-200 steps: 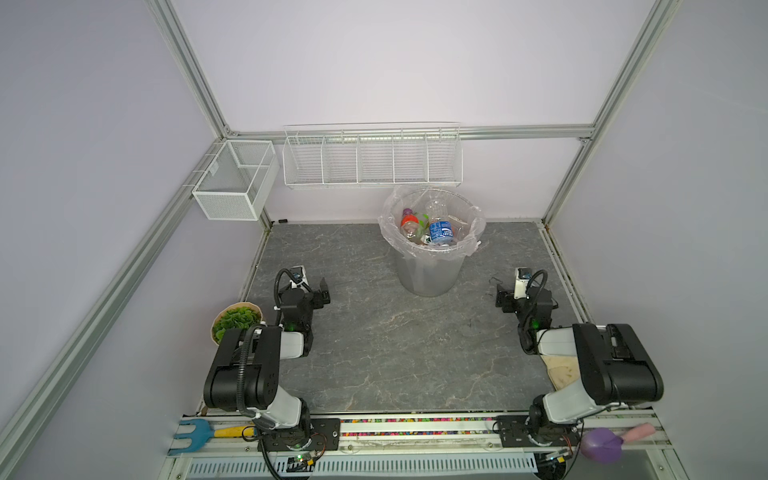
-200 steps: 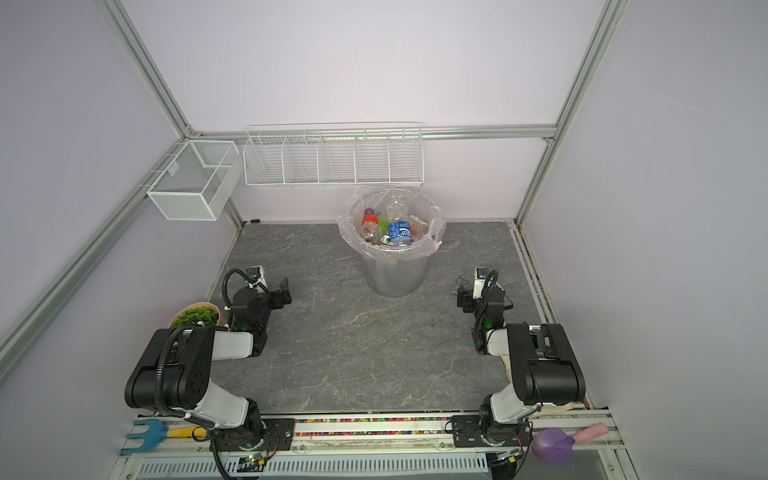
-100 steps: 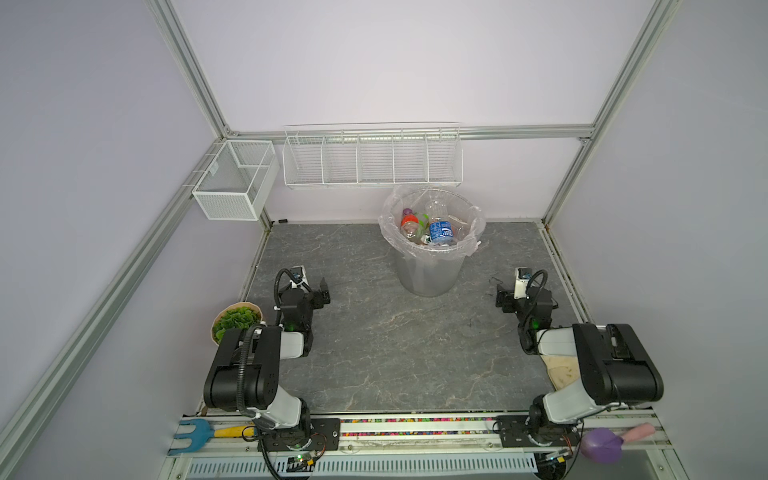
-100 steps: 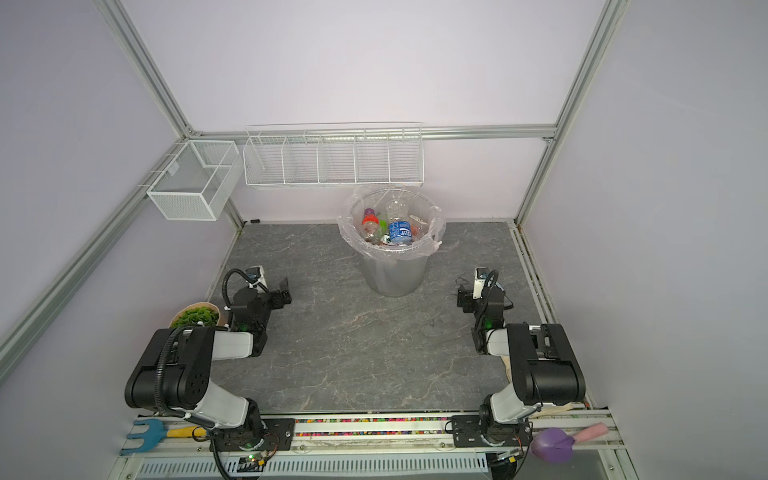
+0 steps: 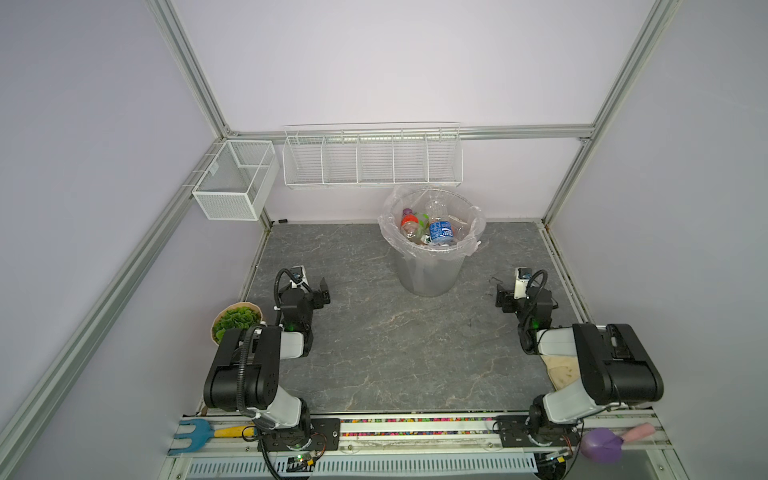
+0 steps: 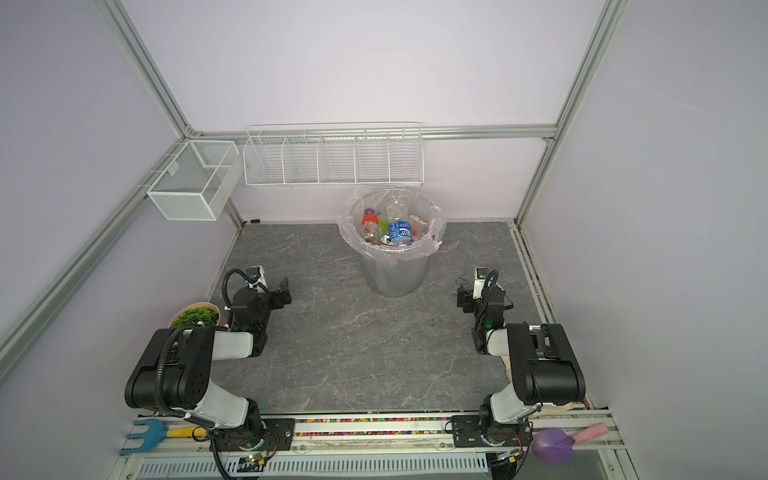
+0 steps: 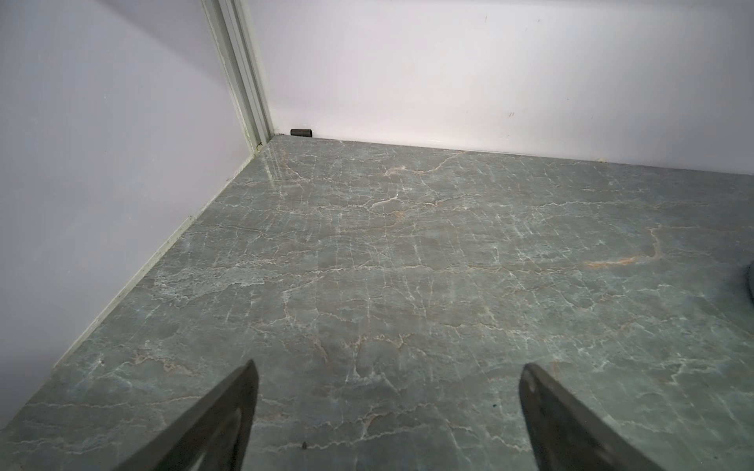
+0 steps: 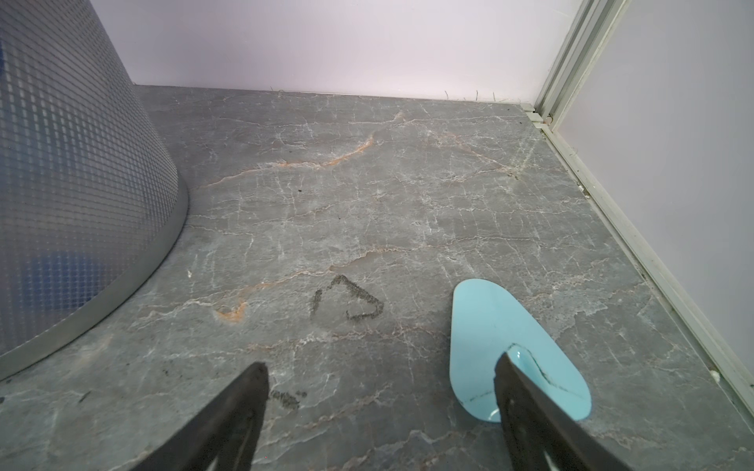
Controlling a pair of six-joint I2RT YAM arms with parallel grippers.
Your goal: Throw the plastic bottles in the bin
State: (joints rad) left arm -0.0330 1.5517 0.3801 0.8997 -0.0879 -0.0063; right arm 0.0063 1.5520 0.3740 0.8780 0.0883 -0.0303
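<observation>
**Closing stage of the task.** In both top views the bin stands at upper centre, close to the back wall. The plastic bottles are heaped inside its clear liner, and no bottle shows on the grey tabletop. The left gripper and right gripper sit low at mid-left and mid-right of the frame. Each has its fingers spread wide and holds nothing. The task is judged complete or nearly so. The next move calls only for a check for stray bottles, then parking both arms.
</observation>
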